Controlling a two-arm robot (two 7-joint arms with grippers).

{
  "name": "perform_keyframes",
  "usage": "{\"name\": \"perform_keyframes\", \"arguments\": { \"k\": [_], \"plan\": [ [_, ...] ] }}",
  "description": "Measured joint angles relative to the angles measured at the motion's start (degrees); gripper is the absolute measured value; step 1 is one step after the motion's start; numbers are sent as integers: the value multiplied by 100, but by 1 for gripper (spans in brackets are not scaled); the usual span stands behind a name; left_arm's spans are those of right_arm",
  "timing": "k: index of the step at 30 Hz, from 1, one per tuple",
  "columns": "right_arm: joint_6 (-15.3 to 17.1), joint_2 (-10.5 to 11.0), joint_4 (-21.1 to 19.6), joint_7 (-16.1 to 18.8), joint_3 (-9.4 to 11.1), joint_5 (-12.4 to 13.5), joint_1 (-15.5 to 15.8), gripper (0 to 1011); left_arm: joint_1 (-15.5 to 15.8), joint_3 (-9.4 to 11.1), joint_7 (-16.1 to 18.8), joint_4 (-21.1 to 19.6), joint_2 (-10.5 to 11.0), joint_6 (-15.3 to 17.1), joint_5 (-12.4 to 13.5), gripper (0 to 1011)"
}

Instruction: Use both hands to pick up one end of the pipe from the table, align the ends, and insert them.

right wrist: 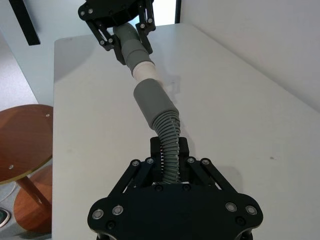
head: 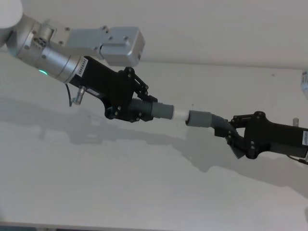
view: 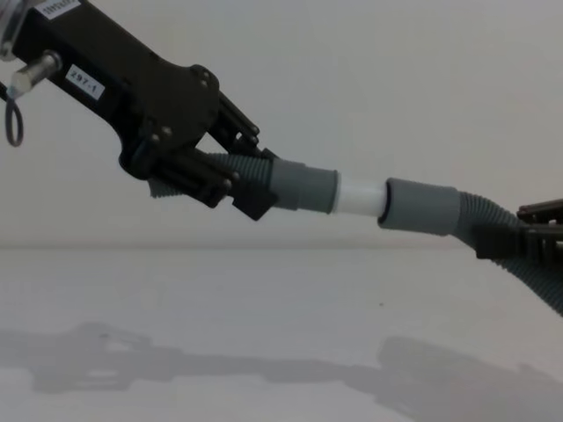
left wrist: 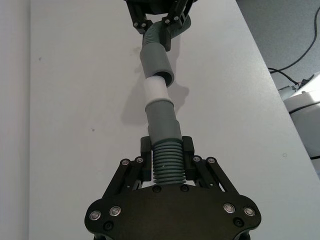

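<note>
Both hose pieces are held in the air above the white tabletop (head: pixel 120 183), their shadows lying on it below. The left gripper (head: pixel 137 107) is clamped on the ribbed part of the left hose piece (view: pixel 251 176), just behind its smooth grey cuff (head: pixel 162 110); in the left wrist view its fingers (left wrist: pixel 145 150) press against the ribs on both sides. A white spigot (head: pixel 179 114) sticks out of this cuff.

The right gripper (head: pixel 234 136) is closed on the ribbed part of the right hose piece (head: pixel 219 122), which bends as it runs back between the fingers (right wrist: pixel 156 150). Its grey cuff (head: pixel 198 118) faces the spigot. The spigot's tip reaches the mouth of this cuff, and most of the white length shows bare between the two cuffs. How far the tip sits inside cannot be told: the cuff's rim hides it in every view. In the left wrist view the two pieces meet at a slight angle rather than in one straight line.

Both hose pieces run on past the grippers' fingers. In the chest view the right gripper is cut off at the edge, with only its fingertips (view: pixel 541 230) and a stretch of hose in sight. The left arm's silver wrist (head: pixel 53 62) carries a small green light (head: pixel 43 73), partly turned away.
</note>
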State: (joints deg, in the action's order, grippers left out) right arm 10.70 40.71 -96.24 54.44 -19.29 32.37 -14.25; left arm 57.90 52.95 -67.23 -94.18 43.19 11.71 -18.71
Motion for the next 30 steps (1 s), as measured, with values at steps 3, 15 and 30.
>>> {"name": "perform_keyframes", "arguments": {
  "k": [3, 15, 30],
  "plan": [
    [-3, 2, 2, 1, -3, 2, -2, 178, 13, 27, -11, -26, 18, 0, 13, 339],
    [-13, 6, 5, 2, -9, 9, -7, 177, 51, 101, 39, -148, 103, 102, 68, 339],
    [-15, 7, 5, 1, -8, 11, -8, 178, 89, 146, 256, -225, 220, 323, 180, 339]
  ]
}}
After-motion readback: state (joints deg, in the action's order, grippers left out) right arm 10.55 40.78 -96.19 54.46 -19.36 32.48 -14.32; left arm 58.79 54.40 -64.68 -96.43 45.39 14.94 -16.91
